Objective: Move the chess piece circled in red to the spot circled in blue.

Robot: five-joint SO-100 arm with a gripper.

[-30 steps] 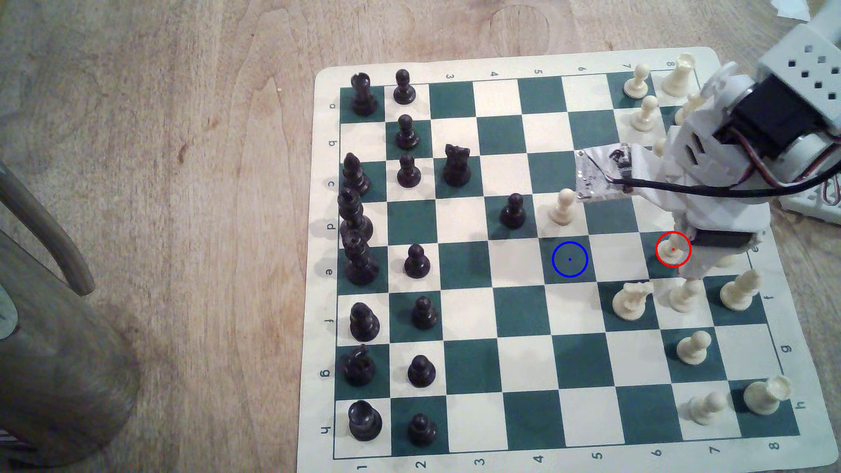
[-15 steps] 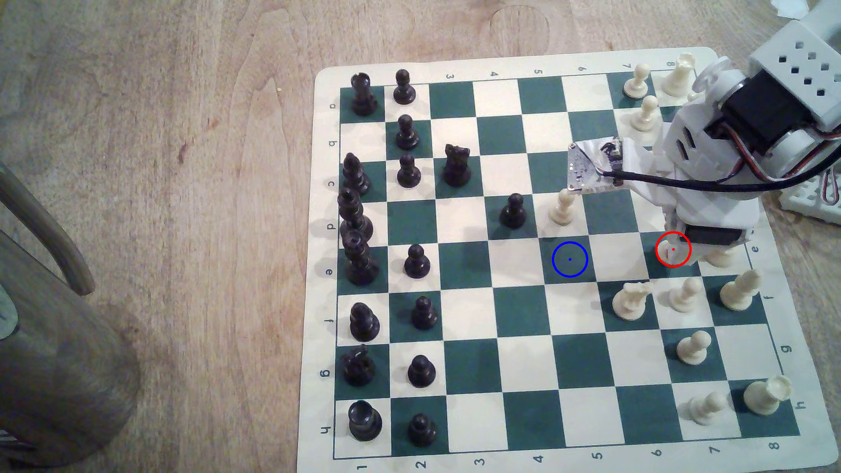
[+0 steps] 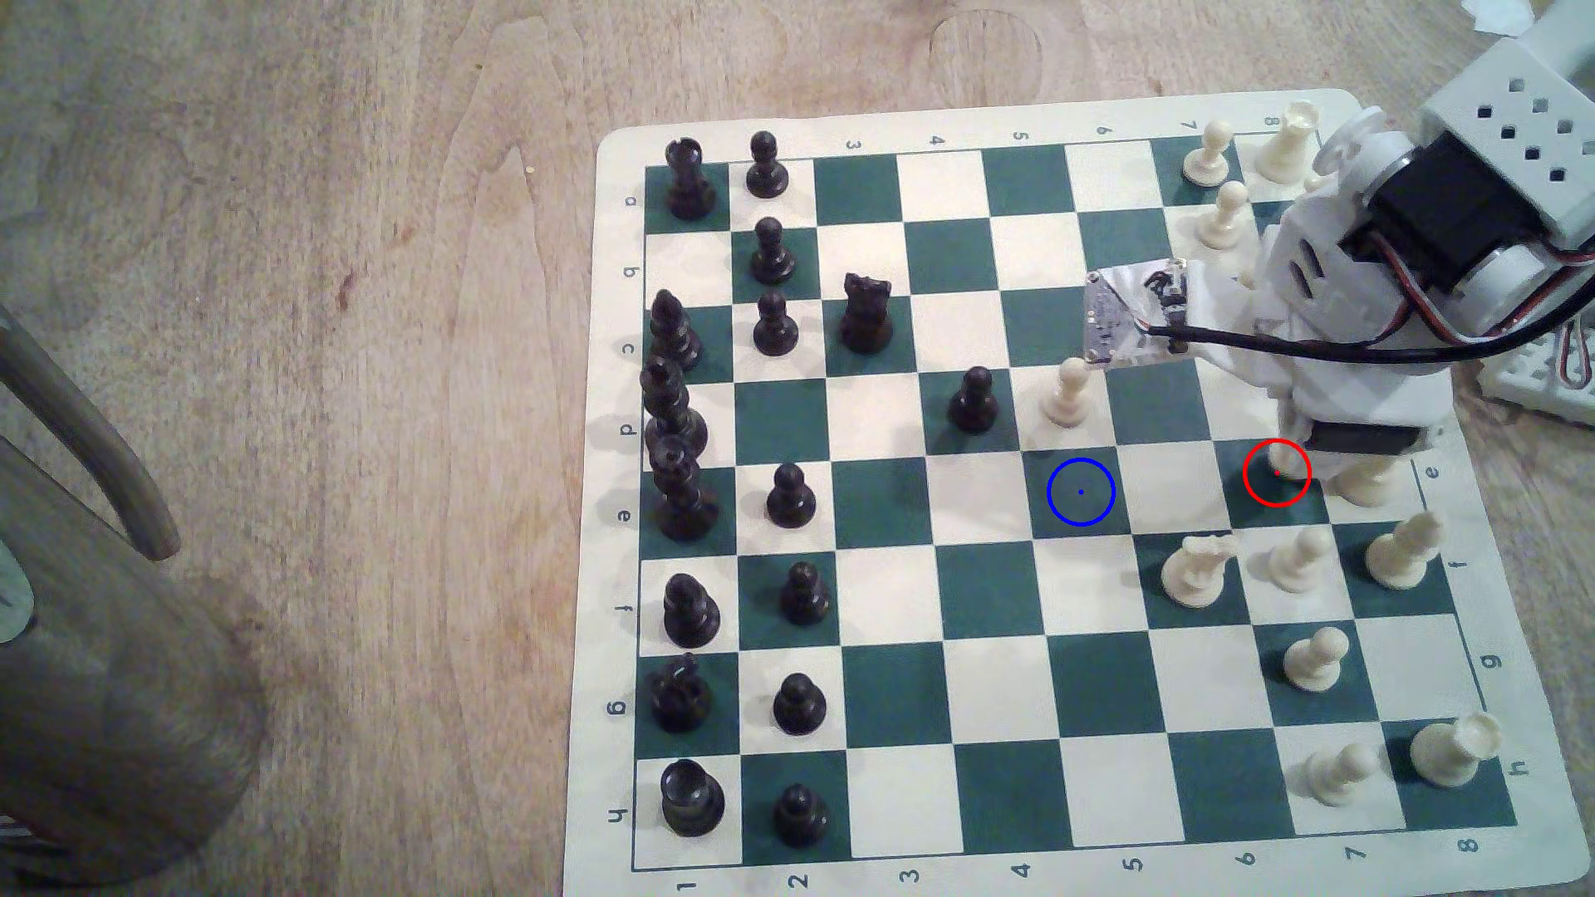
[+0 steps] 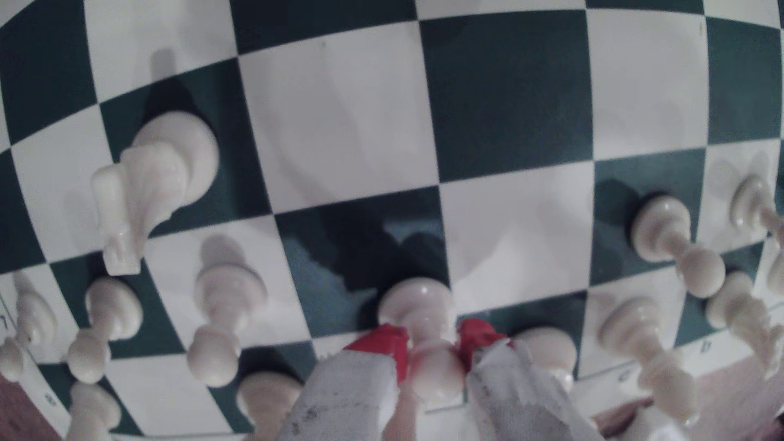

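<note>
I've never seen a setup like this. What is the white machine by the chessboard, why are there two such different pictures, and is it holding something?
The white machine is a small robot arm; its gripper is a two-fingered claw with red fingertips. One picture comes from a camera off the arm, looking down on the chessboard with its black and cream pieces. The other comes from a camera on the arm's wrist, close behind the claw. There the fingertips sit on either side of a cream pawn, at its neck; whether they already squeeze it I cannot tell. The blue ring marks its destination square.
</note>
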